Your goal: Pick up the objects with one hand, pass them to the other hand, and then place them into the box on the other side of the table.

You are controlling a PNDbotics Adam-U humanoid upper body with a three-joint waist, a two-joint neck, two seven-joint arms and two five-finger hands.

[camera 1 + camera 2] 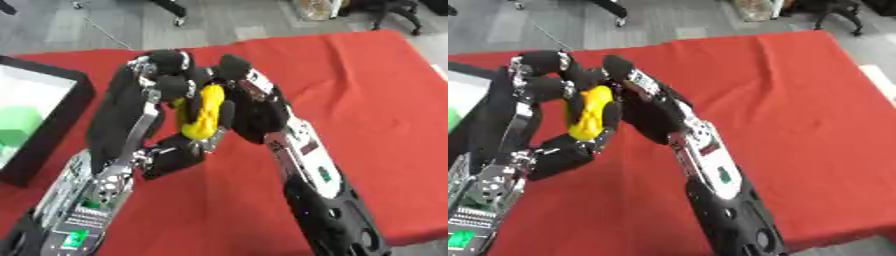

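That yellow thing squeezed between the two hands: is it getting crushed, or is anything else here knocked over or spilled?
Nothing stands out. The yellow object looks whole, held above the red tablecloth between the left hand and the right hand, both curled around it. The black box sits upright at the left edge with something green inside. Nothing is spilled.
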